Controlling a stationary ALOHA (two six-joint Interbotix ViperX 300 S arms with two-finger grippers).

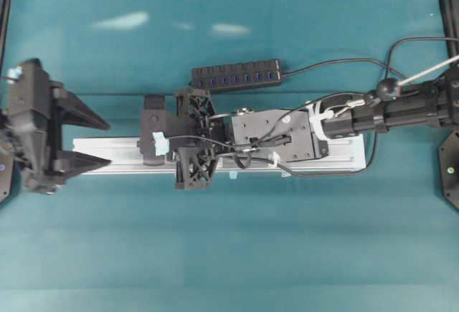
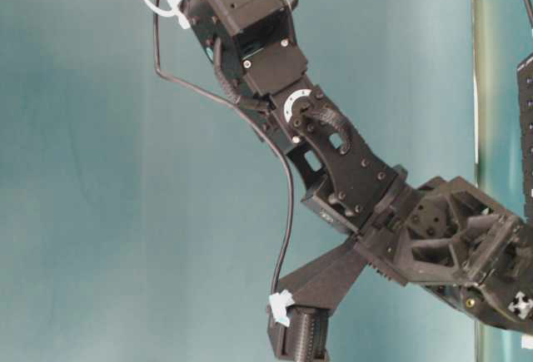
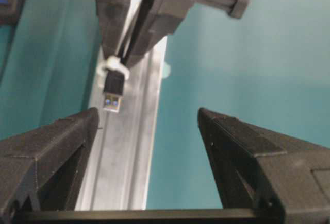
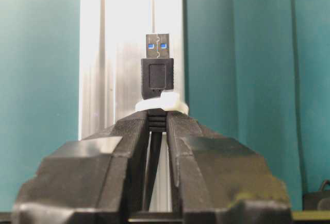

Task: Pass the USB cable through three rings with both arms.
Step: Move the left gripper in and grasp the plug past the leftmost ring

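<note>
Teal cloth covers the whole table (image 1: 229, 254), and a long silver aluminium rail (image 1: 97, 147) lies flat across the middle of it.

Nearest to the left side, the black left gripper (image 1: 107, 142) sits with its two pointed fingers spread wide apart. It holds nothing. One finger (image 1: 92, 161) lies over the end of the rail and the other is over the cloth beside it.

A little farther along the rail, the black right gripper (image 4: 157, 121) is squeezed tight on the thin black USB cable (image 4: 156, 82), just behind the small black plug. The plug's silver tip with two blue spots sticks out past the fingertips and points along the rail toward the left gripper. A small whitish plastic ring (image 4: 161, 104) sits around the plug's base, right at the fingertips. I can only see this one ring.

Farther back, a black bar-shaped hub with blue sockets (image 1: 237, 77) lies on the cloth behind the rail.
</note>
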